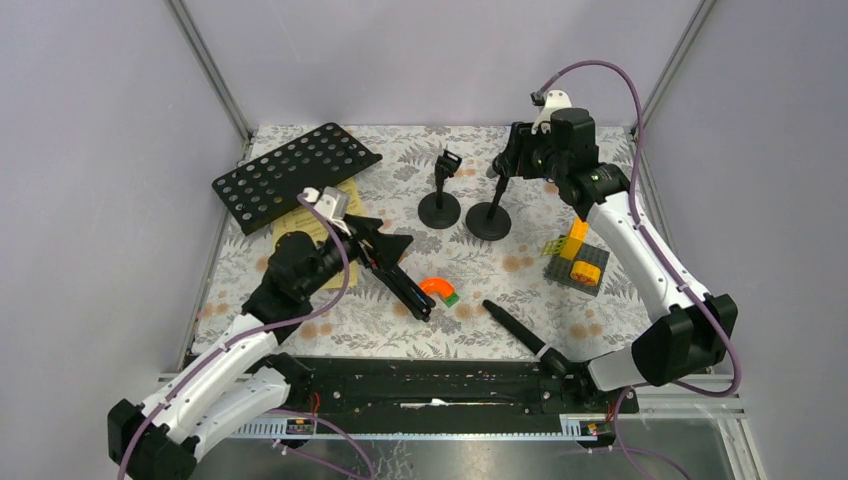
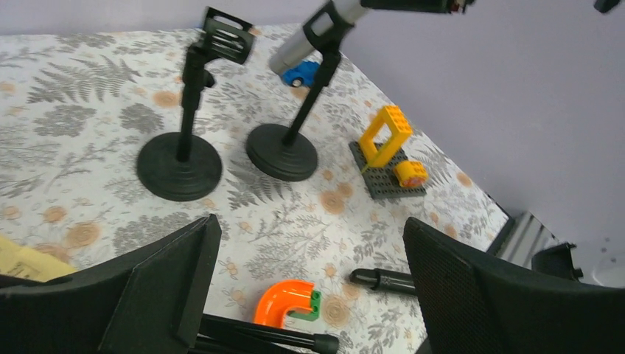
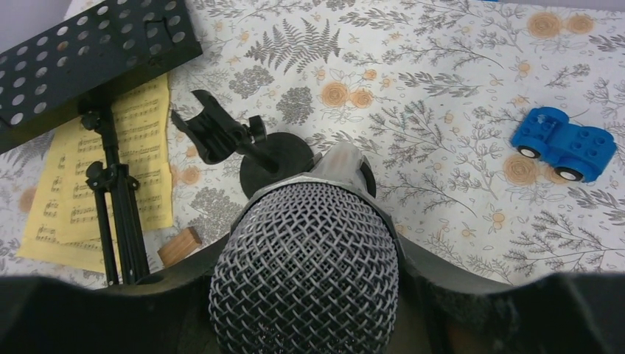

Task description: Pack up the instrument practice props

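Silver mic point(image 3: 306, 273) sits in rt holder point(image 2: 281, 151) clip, rt gripper point(image 1: 522, 152) clamped on its head. L gripper point(image 2: 309, 228) wide open, empty, over rack legs point(image 2: 258, 333), nr orange block point(image 2: 284, 302).

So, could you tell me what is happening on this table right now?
The right claw is closed around the silver microphone, which sits in a mic holder. The left claw hangs open above the legs of the fallen music rack. The black microphone lies loose near the front, and the other holder stands empty.
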`<state>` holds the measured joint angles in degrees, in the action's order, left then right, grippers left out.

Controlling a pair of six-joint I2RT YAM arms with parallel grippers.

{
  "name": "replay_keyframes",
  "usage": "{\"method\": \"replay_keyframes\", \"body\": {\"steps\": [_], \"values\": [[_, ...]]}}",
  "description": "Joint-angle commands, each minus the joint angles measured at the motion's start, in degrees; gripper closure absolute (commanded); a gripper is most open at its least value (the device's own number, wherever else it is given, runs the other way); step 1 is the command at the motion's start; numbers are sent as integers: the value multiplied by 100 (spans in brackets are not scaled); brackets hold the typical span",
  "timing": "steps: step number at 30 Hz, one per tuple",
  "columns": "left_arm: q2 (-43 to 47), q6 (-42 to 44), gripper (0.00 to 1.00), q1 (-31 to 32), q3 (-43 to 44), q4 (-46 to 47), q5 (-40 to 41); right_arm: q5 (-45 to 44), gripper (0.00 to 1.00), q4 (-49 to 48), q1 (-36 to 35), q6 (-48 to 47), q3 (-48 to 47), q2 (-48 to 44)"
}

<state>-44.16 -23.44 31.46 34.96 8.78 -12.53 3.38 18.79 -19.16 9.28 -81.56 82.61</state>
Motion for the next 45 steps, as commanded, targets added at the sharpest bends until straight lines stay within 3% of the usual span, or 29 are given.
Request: {"method": "replay_keyframes", "body": {"steps": [1,6,15,22,32,35,38,40,42,43,45], "values": [[-11,369,1,660,-95,426,700,374,100,-808,-159,144,-86,-684],[-283,636,1,1508,-325,809,1390,208,100,-713,-520,164,377,-1258],[-1527,1919,1,2501,-673,3025,2364,174,100,-668,-1159,390,1050,-2009],[-3136,2295,1,2790,-107,4329,2800,471,100,-552,-1320,776,1168,-2457],[-4525,2618,2,2813,893,4967,3028,1174,100,-227,-1332,1258,1120,-2781],[-4734,2645,17,2817,1196,4810,2889,1353,100,-222,-1341,1360,1187,-2889],[-4808,2517,40,2814,1395,4552,2879,1546,100,-226,-1334,1370,1289,-3023],[-4739,2361,70,2817,1446,4387,2953,1634,100,-257,-1337,1262,1477,-3160],[-4605,2155,91,2814,1433,4253,3020,1640,100,-278,-1334,1141,1775,-3338],[-4518,2116,98,2813,1396,4207,3003,1640,100,-288,-1332,1127,2029,-3432],[-4322,2024,100,2813,1263,4208,2967,1706,100,-427,-1339,1175,2451,-3640]]}}
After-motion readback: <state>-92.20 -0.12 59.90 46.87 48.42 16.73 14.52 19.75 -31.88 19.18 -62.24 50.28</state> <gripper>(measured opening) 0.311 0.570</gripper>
